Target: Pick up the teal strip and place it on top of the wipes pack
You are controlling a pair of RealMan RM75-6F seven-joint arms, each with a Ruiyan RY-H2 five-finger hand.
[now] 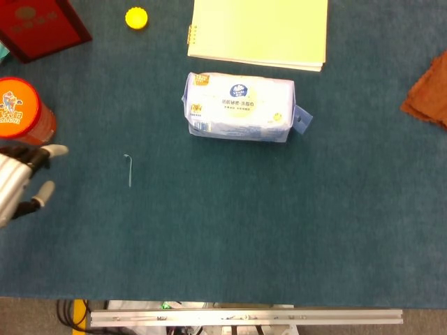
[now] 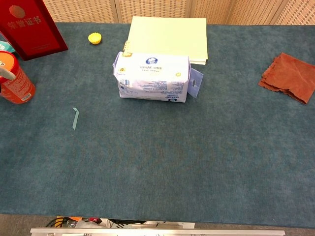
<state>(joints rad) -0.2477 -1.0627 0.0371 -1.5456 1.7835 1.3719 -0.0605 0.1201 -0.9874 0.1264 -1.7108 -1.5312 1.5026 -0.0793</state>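
The teal strip [image 1: 128, 170] [image 2: 75, 118] is thin and small, with a hooked upper end. It lies flat on the blue-green table cloth, left of centre. The wipes pack [image 1: 239, 107] [image 2: 153, 77] is white and blue and lies further back, near the middle. My left hand [image 1: 21, 181] comes in at the left edge in the head view, fingers spread and holding nothing, well left of the strip. In the chest view only a fingertip [image 2: 4, 74] shows at the left edge. My right hand is out of both views.
An orange can [image 1: 21, 111] [image 2: 14, 78] stands just behind my left hand. A red booklet [image 2: 32, 28] and a yellow cap [image 2: 95, 38] lie at the back left. A yellow notepad [image 1: 260, 31] sits behind the pack, and a brown cloth [image 2: 289, 77] lies at the right.
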